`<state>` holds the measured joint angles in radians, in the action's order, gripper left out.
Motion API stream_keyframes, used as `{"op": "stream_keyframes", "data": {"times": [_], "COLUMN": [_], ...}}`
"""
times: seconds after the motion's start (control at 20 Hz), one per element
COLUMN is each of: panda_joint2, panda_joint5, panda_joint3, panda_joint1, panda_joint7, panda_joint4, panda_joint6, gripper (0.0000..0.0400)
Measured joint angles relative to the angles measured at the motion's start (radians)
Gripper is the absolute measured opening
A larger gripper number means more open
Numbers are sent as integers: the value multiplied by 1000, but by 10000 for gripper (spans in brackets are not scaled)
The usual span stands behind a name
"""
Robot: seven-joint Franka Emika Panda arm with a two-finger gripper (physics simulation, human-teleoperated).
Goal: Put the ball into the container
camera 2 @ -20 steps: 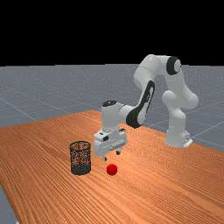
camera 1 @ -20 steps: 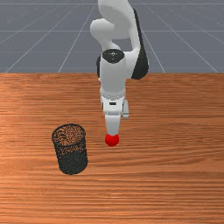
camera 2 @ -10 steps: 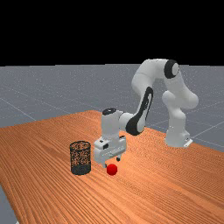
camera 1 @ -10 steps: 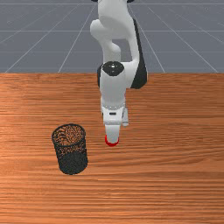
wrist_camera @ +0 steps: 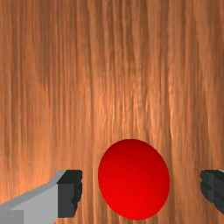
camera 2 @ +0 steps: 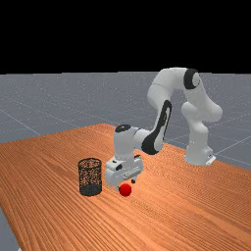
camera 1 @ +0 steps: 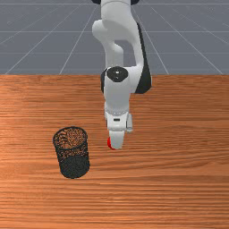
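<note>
Low over the table, my gripper point(camera 2: 125, 185) stands open at the red ball point(camera 2: 125, 190), with a fingertip on either side in the far view. The wrist view has the ball point(wrist_camera: 133, 179) between the spread fingertips of the gripper point(wrist_camera: 141, 191), with a gap on each side, the two gaps unequal. In the front view the hand hides most of the ball point(camera 1: 110, 142); a red sliver shows at its left edge. The container, a black mesh basket point(camera 1: 74, 167), stands upright to the front view's left of the ball.
The orange-brown wooden table point(camera 1: 170, 179) extends around the ball and the basket. Bare wood lies between these two in the front view. The basket's rim point(camera 2: 90, 160) rises higher than the ball.
My hand has come down around the ball from above, then shifted slightly toward the front view's right. Ball and basket have stayed in place.
</note>
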<state>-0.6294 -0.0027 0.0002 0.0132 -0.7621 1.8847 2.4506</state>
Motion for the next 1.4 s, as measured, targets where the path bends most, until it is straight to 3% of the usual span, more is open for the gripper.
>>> {"op": "stream_keyframes", "data": {"times": [0.9,0.95,1.0,1.15,1.2,1.25,1.4], "panda_joint2": [-73,5,-5,-10,-146,-70,-13], "panda_joint5": [11,-1,11,-1,2,1,1], "panda_joint3": [11,-4,9,-1,2,1,0], "panda_joint1": [-16,-2,-15,-4,-6,-7,-7], "panda_joint7": [-20,-3,-19,-5,-9,-8,-8], "panda_joint4": [-3,143,24,14,-224,-12,34], "panda_joint6": [72,310,39,35,-224,76,96], "gripper": [400,282,279,279,280,279,279]}}
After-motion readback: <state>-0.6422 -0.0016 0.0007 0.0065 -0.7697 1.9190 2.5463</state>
